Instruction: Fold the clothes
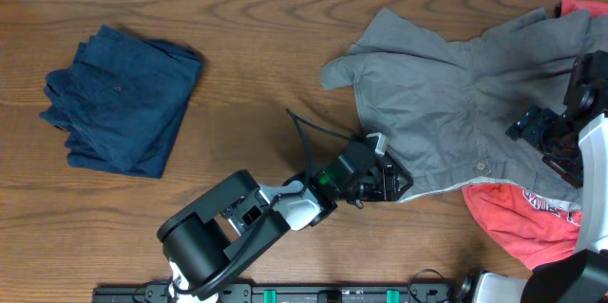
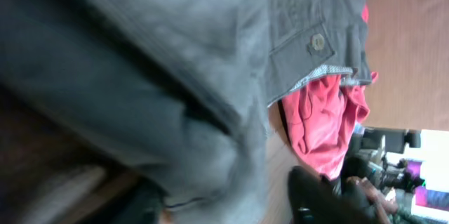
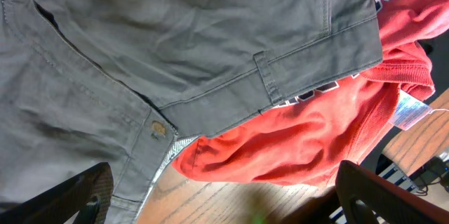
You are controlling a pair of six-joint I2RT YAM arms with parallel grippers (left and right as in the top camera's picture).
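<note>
Grey trousers [image 1: 446, 94]: spread unfolded on the right half of the table [image 1: 247, 37], with the waistband lying over a red garment [image 1: 522, 222]. Left claw [image 1: 388, 179]: at the trousers' near-left edge, cloth close against it, but the blur hides whether it is spread or pinching. Right claw [image 3: 224, 169]: fingers wide apart above the buttoned waistband, holding nothing.
</note>
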